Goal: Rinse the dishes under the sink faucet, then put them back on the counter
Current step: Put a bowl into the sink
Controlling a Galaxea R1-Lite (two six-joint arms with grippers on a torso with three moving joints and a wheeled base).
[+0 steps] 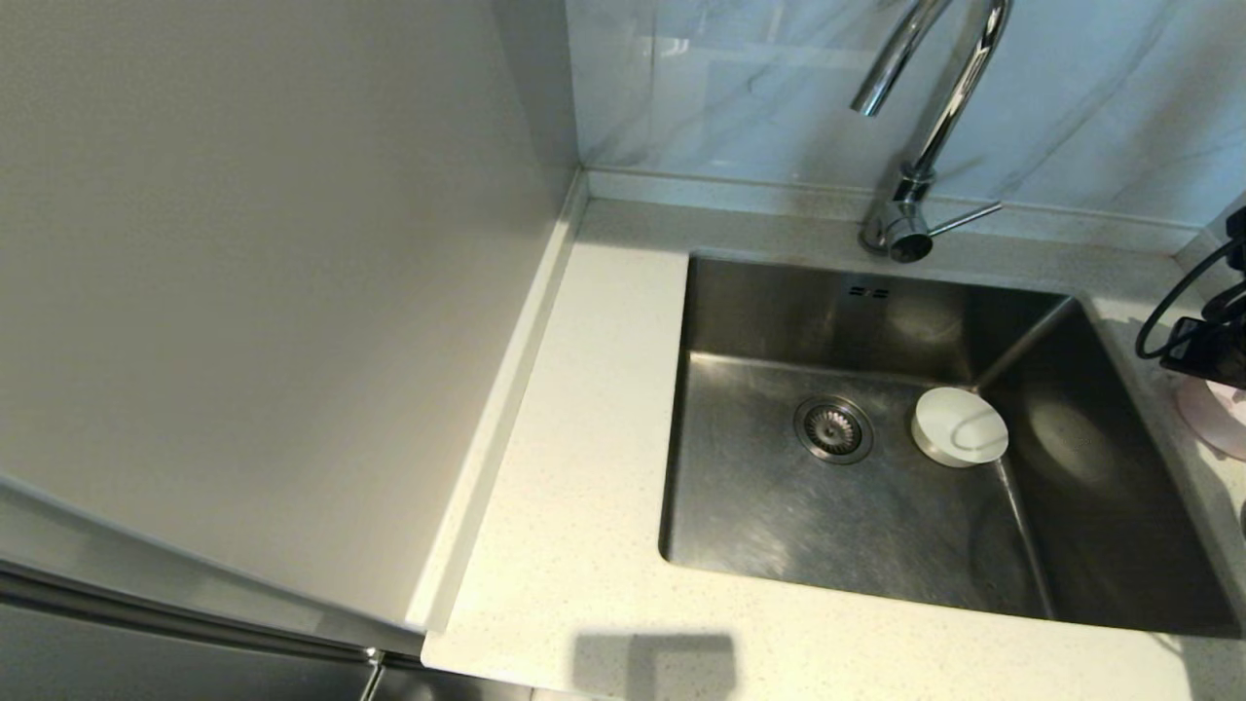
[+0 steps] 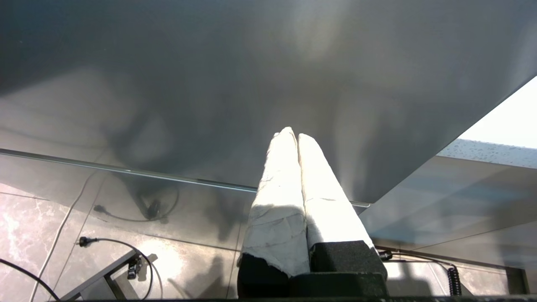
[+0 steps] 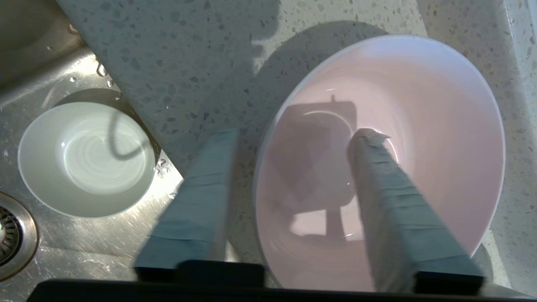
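Head view: a white bowl [image 1: 960, 426] sits upright on the floor of the sink [image 1: 779, 506] just beside the drain strainer [image 1: 833, 429], the chrome faucet [image 1: 915, 127] stands behind the basin, and the right arm shows only at the frame's right edge above a pink bowl [image 1: 1217, 419] on the counter [image 1: 584, 409]. Left wrist view: the left gripper [image 2: 297, 136] hangs parked beside a grey panel [image 2: 209, 84], jaws pressed together and empty. Right wrist view: the right gripper [image 3: 295, 138] points down, jaws part open astride the pink bowl's [image 3: 419, 126] near rim, one finger inside, one outside over the counter; contact cannot be confirmed.
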